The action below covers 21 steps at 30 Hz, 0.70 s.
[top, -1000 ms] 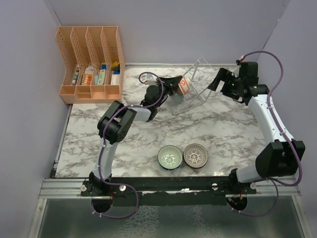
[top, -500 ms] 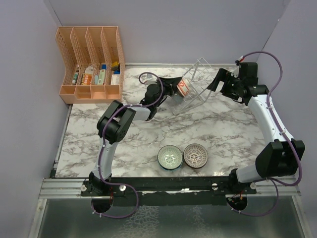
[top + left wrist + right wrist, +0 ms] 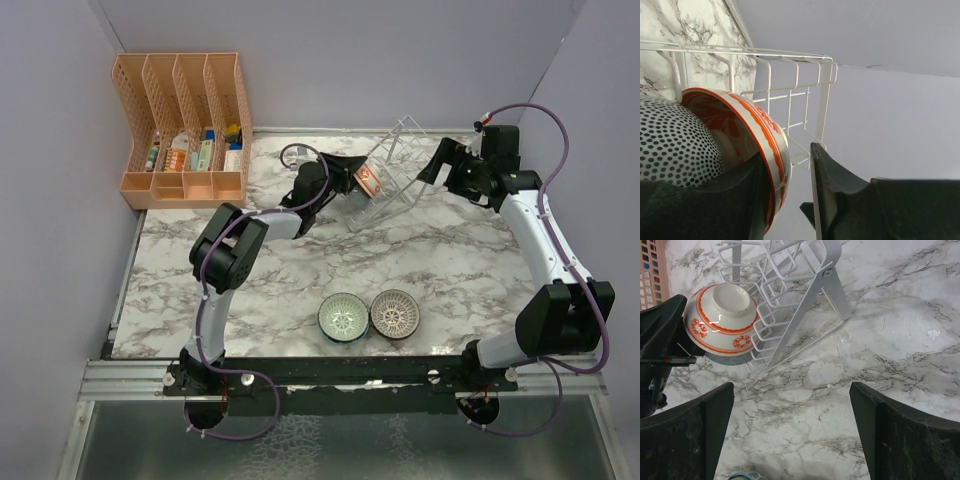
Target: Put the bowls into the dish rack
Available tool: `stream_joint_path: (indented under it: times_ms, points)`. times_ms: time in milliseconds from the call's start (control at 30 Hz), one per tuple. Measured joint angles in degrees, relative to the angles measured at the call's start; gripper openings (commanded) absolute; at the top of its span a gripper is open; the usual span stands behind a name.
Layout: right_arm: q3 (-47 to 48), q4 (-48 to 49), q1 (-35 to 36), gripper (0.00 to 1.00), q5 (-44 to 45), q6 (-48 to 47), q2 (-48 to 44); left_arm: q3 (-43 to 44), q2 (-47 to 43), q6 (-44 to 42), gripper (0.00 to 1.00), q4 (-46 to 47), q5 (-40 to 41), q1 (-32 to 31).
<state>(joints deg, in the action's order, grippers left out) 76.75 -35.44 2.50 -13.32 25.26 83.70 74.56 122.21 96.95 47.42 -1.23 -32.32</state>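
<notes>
— At the left end of the dish rack (image 3: 402, 165), the left gripper (image 3: 356, 172) loosens its hold on the red-rimmed bowl (image 3: 722, 315), which it was pinching tight a second ago. See the gap?

— I do. From the wrist, the rim sits between the jaws, but a clear space shows between it and one finger. The clamp is off, then. And the bowl?

— Standing on edge in the rack's end slot, foot turned toward the rack's right end, leaning on the white wires. It has barely shifted while the jaws parted, so I judge the wires are carrying it.

— So one of three is loaded?

— Nearly. The fingers straddle the rim and must back out without dragging it. The teal bowl (image 3: 343, 318) and the brown-grey bowl (image 3: 395, 313) wait side by side, well in front of the rack on the marble table (image 3: 470, 250).

— And the right gripper (image 3: 437, 163)?

— Hanging just off the rack's right side, jaws spread wide with nothing in them, same as a second ago.
</notes>
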Motion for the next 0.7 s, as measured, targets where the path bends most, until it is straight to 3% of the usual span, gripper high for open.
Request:
stream_joint_path:
  times_ms: [267, 700]
  points:
    - [0.00, 0.55, 0.00, 1.00, -0.37, 0.00, -0.02, 3.04, -1.81, -1.29, 0.48, -8.85, -1.31, 0.46]
    - [-0.74, 1.18, 0.00, 1.00, -1.42, 0.04, -0.02, 2.97, -5.40, -3.37, 0.54, -16.31, -2.86, 1.36]
